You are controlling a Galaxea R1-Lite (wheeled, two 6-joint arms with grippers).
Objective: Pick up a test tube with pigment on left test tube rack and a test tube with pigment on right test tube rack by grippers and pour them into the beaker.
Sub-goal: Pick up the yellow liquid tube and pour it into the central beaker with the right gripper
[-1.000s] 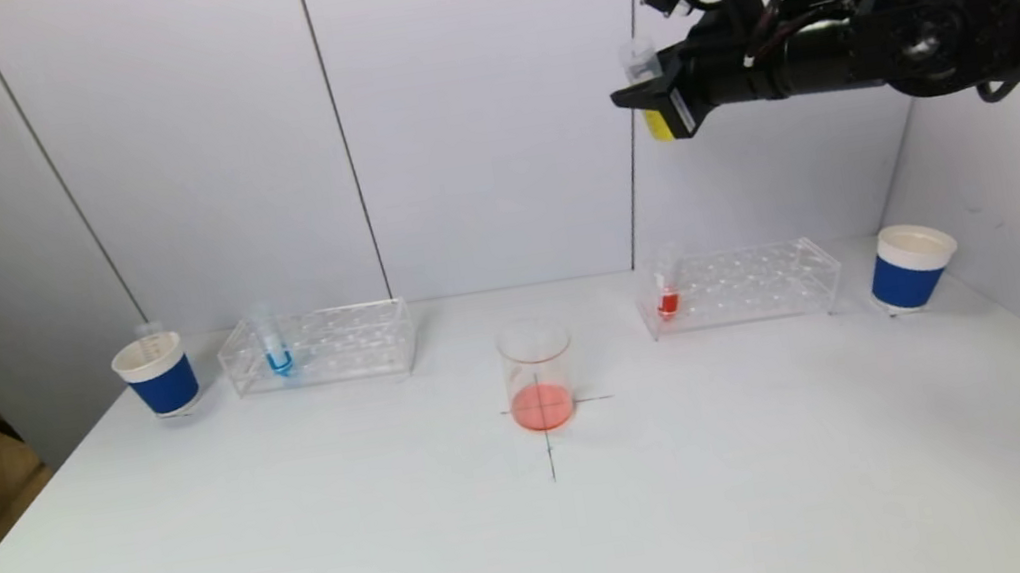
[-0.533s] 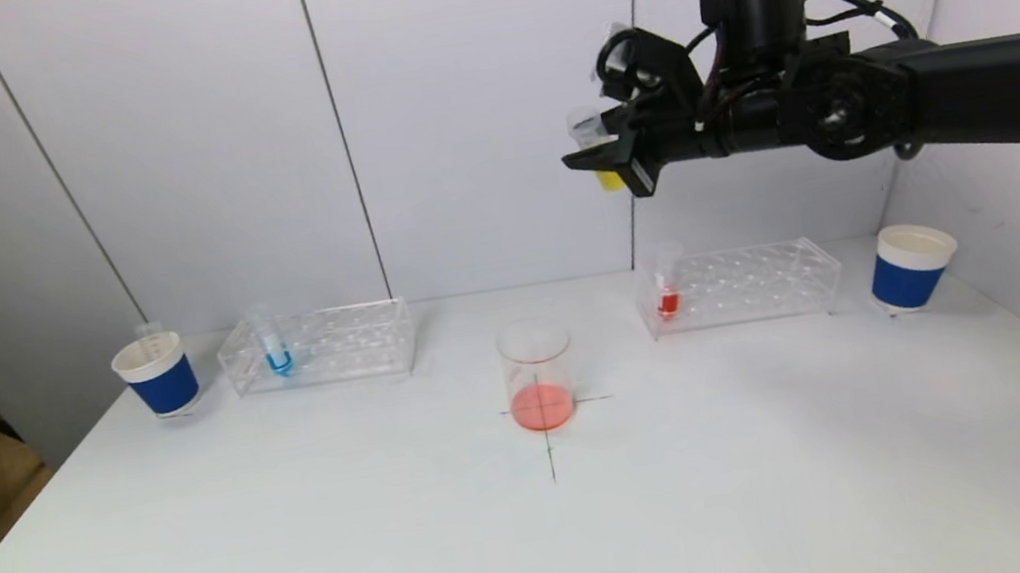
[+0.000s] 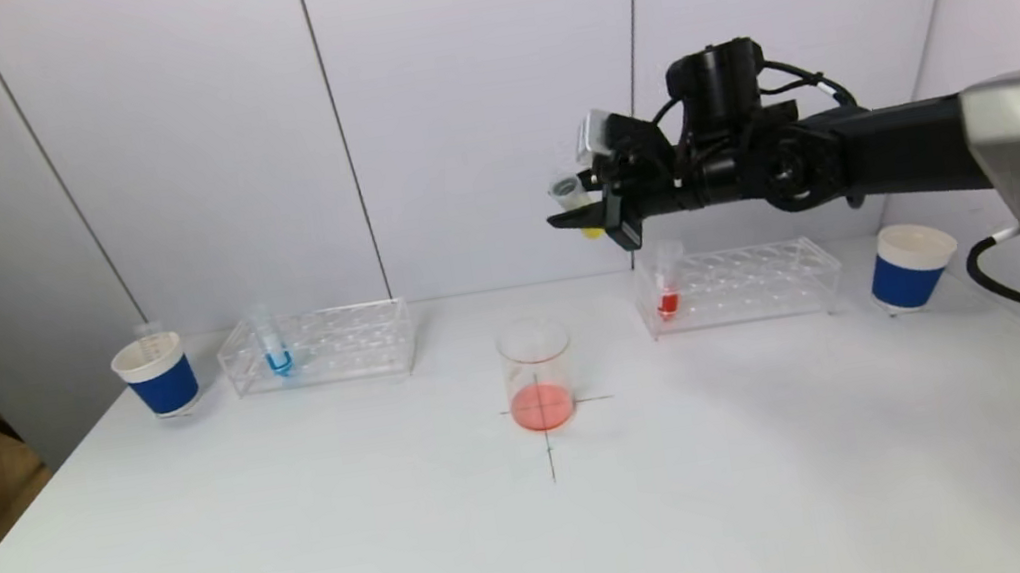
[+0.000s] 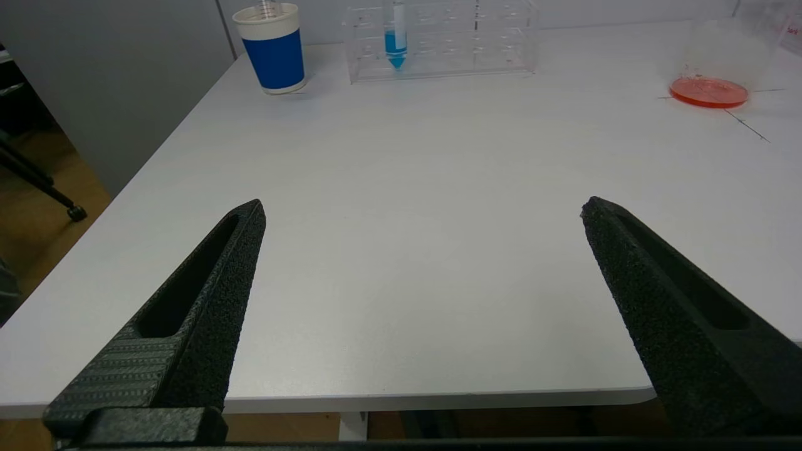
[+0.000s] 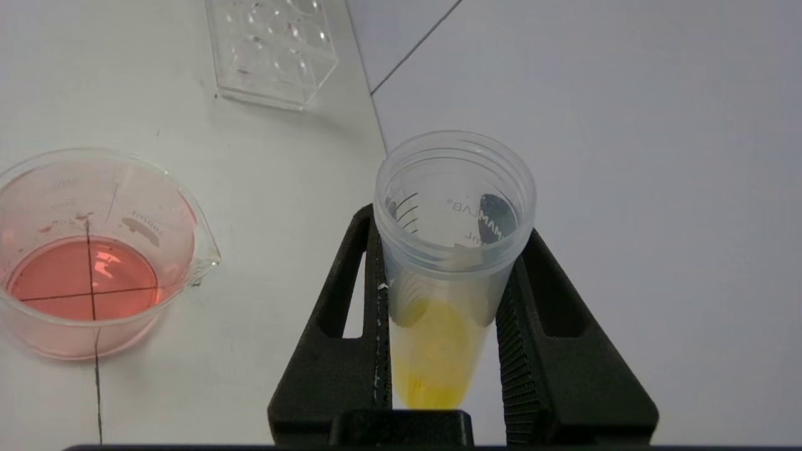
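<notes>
I hold the right hand point(image 3: 583, 218) pinching the yellow tube point(image 5: 446, 263) tilted, high beside the beaker point(image 3: 538, 373). Left hand point(image 4: 420, 213) spread, parked low over the worktop point(image 3: 308, 559).

a lab bench: test tube racks point(image 3: 318, 346), beaker point(image 3: 539, 375), white table point(image 3: 548, 544).

Black arm point(image 3: 855, 159), grey shell, black textured claw point(image 5: 438, 351).

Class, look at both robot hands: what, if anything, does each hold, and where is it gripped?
Right hand: a tube of yellow liquid, gripped mid-body below its rim. Left hand: nothing.
</notes>
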